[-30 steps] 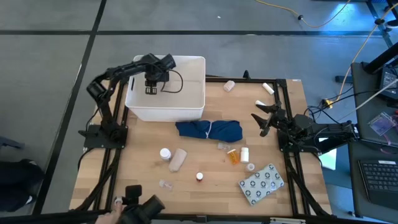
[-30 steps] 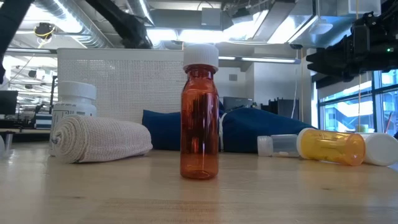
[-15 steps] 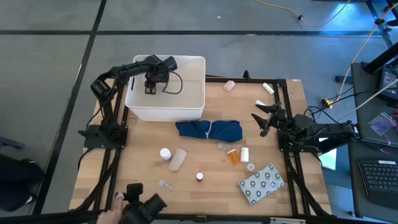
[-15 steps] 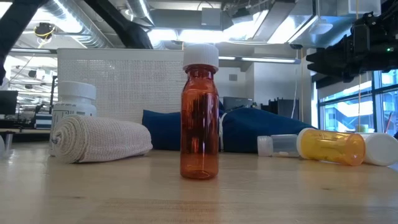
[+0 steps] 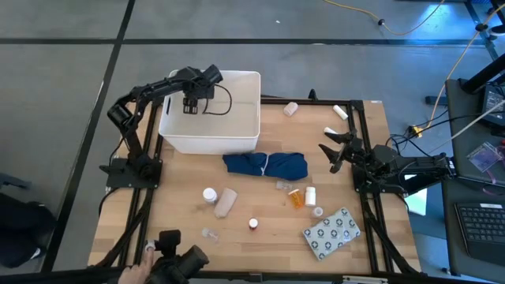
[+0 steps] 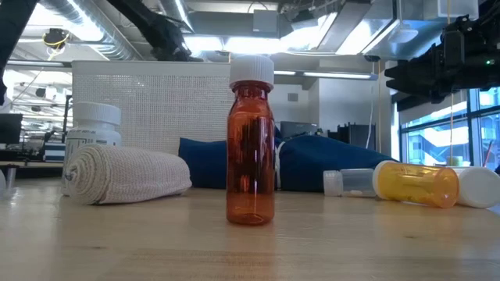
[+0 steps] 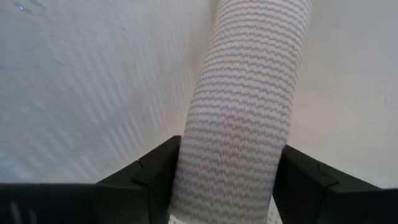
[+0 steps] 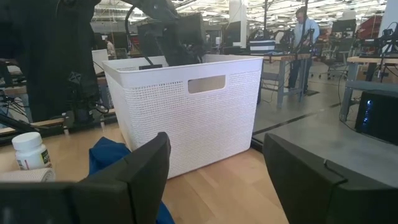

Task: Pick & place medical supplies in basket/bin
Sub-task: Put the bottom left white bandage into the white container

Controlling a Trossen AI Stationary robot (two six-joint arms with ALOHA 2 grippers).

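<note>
My left gripper [image 5: 192, 106] hangs over the white bin [image 5: 246, 136] at the table's far left, slanting down into it. A white gauze roll [image 7: 249, 93] fills the gap between its fingers. My right gripper [image 5: 330, 150] waits open at the table's right, holding nothing. On the wood lie another gauze roll [image 5: 226, 202], a white bottle [image 5: 209, 194], an upright amber bottle [image 6: 251, 148], an orange pill bottle [image 5: 295, 197] on its side and a dotted blister pack [image 5: 332, 233]. My left gripper has the gauze roll between its two fingers, one finger [image 7: 155, 180] on each long side of the roll's near end [image 7: 224, 186]. The fingers come slanting down from above, along the roll. The roll reaches away toward the bin's white inside; what its far end rests on is out of view.
A dark blue cloth [image 5: 264, 166] lies in front of the bin. Small vials [image 5: 291, 109] [image 5: 340, 112] sit near the far edge, and a clear vial [image 5: 209, 233] sits near the front. A dark camera rig [image 5: 177, 264] stands at the near edge.
My left gripper has tipped up a little over the bin and shifted slightly toward the far edge. The things on the table lie as they did.
</note>
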